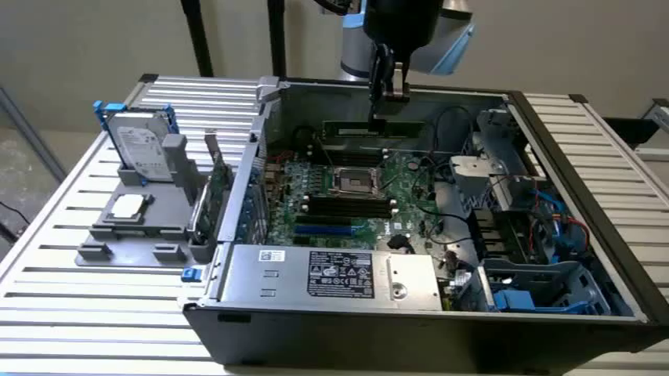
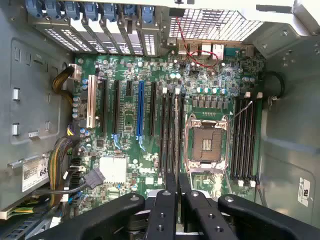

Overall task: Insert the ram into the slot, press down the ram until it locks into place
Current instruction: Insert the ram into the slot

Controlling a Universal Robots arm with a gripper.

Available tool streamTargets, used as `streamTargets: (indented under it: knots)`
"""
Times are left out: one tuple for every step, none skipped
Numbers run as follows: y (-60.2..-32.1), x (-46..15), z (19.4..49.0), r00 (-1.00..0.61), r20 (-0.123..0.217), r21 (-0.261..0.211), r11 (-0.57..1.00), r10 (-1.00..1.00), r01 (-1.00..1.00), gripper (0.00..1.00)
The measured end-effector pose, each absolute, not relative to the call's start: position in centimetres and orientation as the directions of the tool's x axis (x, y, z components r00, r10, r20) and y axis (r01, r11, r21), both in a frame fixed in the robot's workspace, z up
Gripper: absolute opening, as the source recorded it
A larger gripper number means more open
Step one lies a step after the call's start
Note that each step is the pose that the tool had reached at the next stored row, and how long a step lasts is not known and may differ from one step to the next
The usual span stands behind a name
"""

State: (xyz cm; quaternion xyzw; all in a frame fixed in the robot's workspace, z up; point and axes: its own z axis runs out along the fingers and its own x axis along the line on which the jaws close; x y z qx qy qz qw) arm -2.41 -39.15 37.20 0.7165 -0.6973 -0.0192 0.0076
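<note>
Clamping the ram at mid-length, the gripper has its jaws clenched on it, edge-down above the black slots inside the computer case. It seems light, stiff but breakable; the top edge looks safest to hold.

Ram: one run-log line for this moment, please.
gripper: shut on ram | ram: held above motherboard, by slots | inserted: not yet

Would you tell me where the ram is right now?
In the exterior view the ram hangs in the fingers inside the case, just beyond the CPU socket.
</note>
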Motion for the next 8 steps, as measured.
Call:
streamTargets:
  knots:
    - [-39.15,-2.41,37.2,0.027,-0.017,0.038,-0.027,-0.999,-0.999,0.13]
    - [-39.15,-2.41,37.2,0.027,-0.017,0.038,-0.027,-0.999,-0.999,0.13]
    - [-39.16,-2.41,37.2,0.027,-0.017,0.038,-0.027,-0.999,-0.999,0.13]
    - [-39.16,-2.41,37.2,0.027,-0.017,0.038,-0.027,-0.999,-0.999,0.13]
    - [-39.16,-2.41,37.2,0.027,-0.017,0.038,-0.027,-0.999,-0.999,0.13]
    - [-39.15,-2.41,37.2,0.027,-0.017,0.038,-0.027,-0.999,-0.999,0.13]
    - [-39.15,-2.41,37.2,0.027,-0.017,0.038,-0.027,-0.999,-0.999,0.13]
    - [-39.15,-2.41,37.2,0.027,-0.017,0.038,-0.027,-0.999,-0.999,0.13]
